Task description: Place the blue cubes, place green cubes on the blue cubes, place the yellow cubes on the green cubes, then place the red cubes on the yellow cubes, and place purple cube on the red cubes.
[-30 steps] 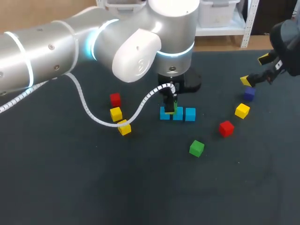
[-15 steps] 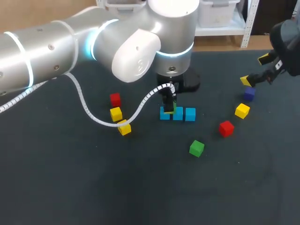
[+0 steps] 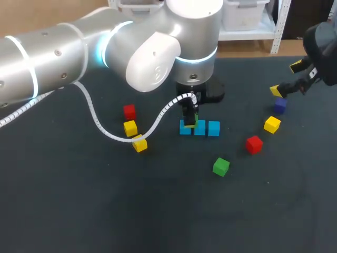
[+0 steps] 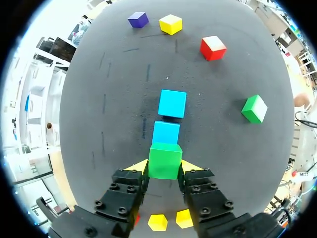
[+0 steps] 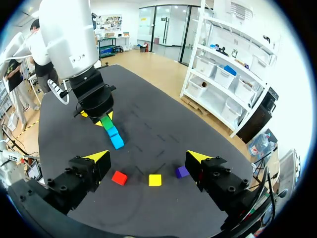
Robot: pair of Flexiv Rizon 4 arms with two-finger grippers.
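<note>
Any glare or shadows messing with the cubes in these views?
Head view: glare on the white shell of the left arm, none on cubes; loose green cube casts a faint shadow. Left wrist view: held green cube in the left hand evenly lit. Right wrist view: red cube reads clean, no glare.

table (image 3: 158, 211) dark; blue cubes (image 3: 213, 128) in row; loose green cube (image 3: 221, 166); red cubes (image 3: 254, 144); yellow cubes (image 3: 130, 128); purple cube (image 3: 279, 106)

No words, numbers or signs are showing clearly enough to read on anything here.
</note>
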